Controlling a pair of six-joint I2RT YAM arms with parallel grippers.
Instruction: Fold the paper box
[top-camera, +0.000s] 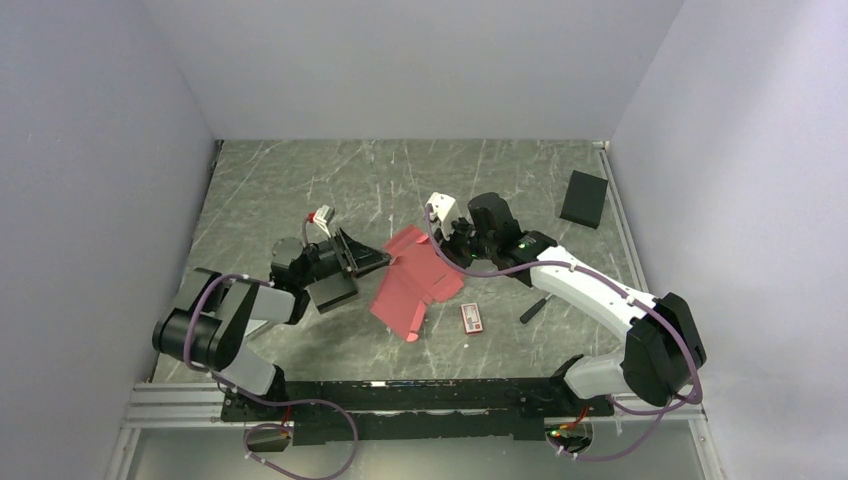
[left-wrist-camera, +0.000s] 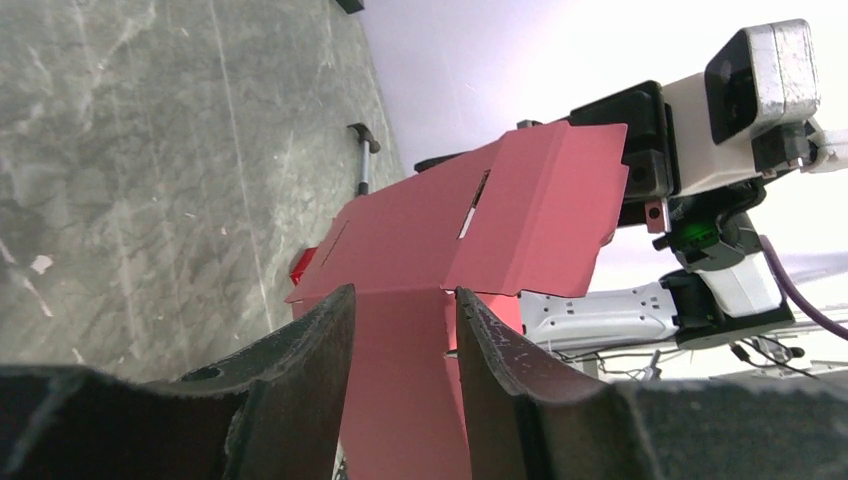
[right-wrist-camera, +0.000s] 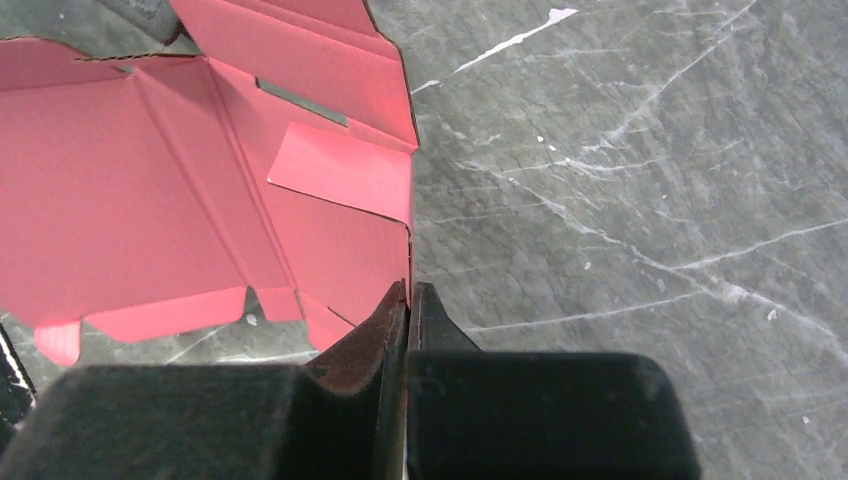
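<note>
Table: a grey marbled surface is filling the middle of the overhead view, with pale walls closing it in on three sides.
Paper box: an unfolded red-pink die-cut sheet is sitting at the centre of the overhead view, between the two arms, tilting up off the table with its flaps spreading.
Right gripper: it is reaching in from the right of the overhead view, its jaws pressing together on the sheet's thin edge.
Left gripper: it is coming in from the left with its jaws about half apart, framing a narrow flap. Whether the pads are touching the card, I cannot tell.
Risk, tearing: the two arms pulling apart would likely be ripping or creasing the thin card at the slots.
Risk, slipping: the right pinch is sitting very near the edge, so a twist could be freeing the sheet.
Black box: it is lying at the upper right, well apart from the work.
Dark slim tool: it is lying beside the right forearm, probably not obstructing.
Red-and-white packet: it is lying just beside the sheet's lower right, where a lowered flap could be catching it.
</note>
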